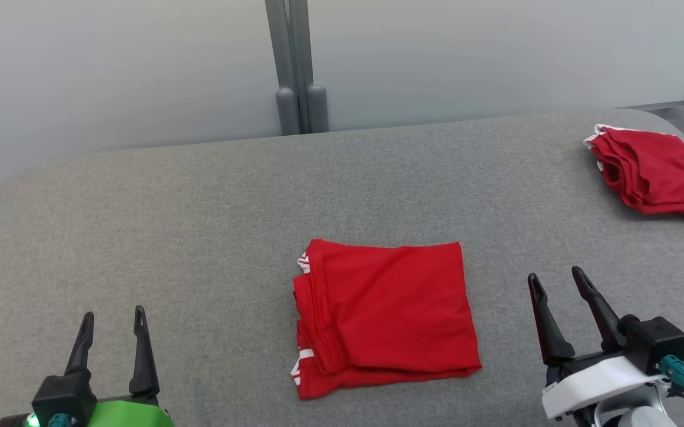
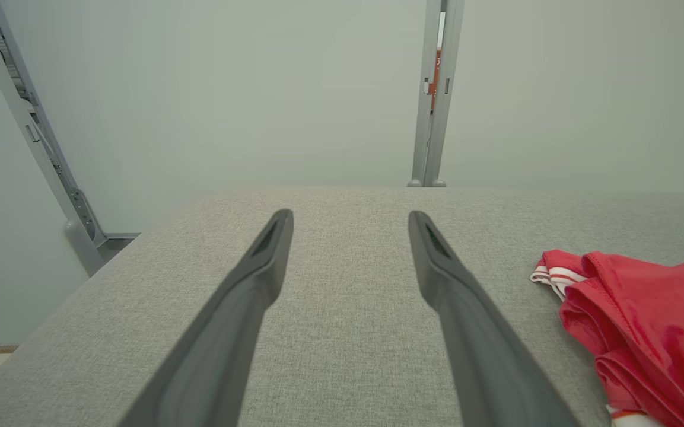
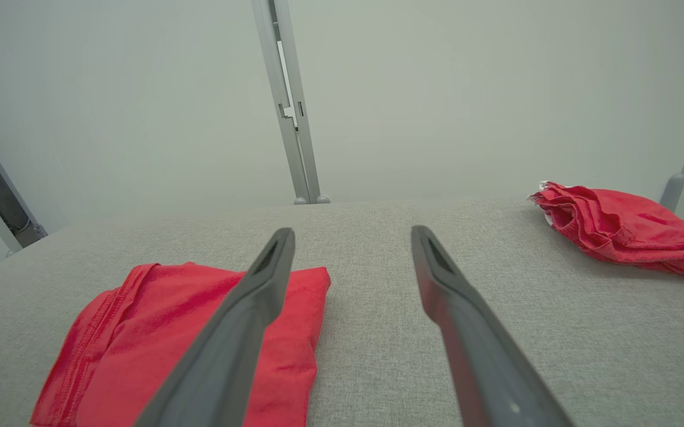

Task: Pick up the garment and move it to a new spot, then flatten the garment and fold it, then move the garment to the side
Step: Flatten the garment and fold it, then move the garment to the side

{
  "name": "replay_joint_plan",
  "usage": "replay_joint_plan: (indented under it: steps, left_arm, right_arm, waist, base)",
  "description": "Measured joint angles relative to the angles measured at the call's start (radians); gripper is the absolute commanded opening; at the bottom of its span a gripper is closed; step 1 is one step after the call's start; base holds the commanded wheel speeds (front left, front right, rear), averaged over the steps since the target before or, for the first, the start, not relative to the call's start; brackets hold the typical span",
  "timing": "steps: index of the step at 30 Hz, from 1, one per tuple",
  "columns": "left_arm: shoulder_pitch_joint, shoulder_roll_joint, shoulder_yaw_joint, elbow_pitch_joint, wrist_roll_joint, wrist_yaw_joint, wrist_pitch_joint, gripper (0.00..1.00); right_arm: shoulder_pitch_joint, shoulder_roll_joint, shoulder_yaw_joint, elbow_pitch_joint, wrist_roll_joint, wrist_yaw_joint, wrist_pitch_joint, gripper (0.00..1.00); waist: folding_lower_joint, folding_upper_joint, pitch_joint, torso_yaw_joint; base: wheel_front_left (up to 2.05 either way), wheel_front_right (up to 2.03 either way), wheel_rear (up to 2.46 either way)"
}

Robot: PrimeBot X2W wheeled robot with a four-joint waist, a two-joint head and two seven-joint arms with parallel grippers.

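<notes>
Closest in, the left pincer [image 1: 113,312] is down low with both fingers spread wide and nothing between them, just hanging over bare grey table [image 1: 199,225]. The right pincer [image 1: 555,273] is the same deal: fingers wide apart, holding nothing, and sitting a bit further forward than the left one.

The red garment [image 1: 386,314] lies flat on the table between the two, nearer the right pincer than the left and touching neither. It's folded into a chunky rectangle that's nearly square, so the long axis is a close call, but if anything it runs side to side, from one pincer toward the other. It's turned very slightly, not dead square to the table edge. The messy end faces the left pincer: stacked layers, a stitched hem and bits of white striped trim poking out at both corners. The end facing the right pincer is a clean smooth edge. The top is mostly flat, with a few soft creases.

Further out, well beyond the right pincer and off to its outer side, a second red garment [image 1: 656,172] sits loosely folded by the table's far corner. Behind the table is a pale wall with a grey post [image 1: 296,65].
</notes>
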Motion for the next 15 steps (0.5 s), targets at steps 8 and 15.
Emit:
replay_joint_plan:
  steps: [8,15]
  left_arm:
    - [0.018,0.000,0.012,0.014,0.019,0.000,0.000,1.00]
    - [0.022,0.003,0.026,0.008,0.026,-0.013,0.000,1.00]
  right_arm:
    - [0.036,0.009,-0.013,-0.035,-0.016,0.000,0.000,1.00]
    - [0.054,0.012,-0.019,-0.039,-0.029,0.000,0.000,1.00]
  waist:
    - [0.0000,0.0000,-0.014,0.007]
    - [0.0000,0.0000,-0.017,0.015]
  base:
    - [0.00,0.00,0.00]
    - [0.00,0.00,0.00]
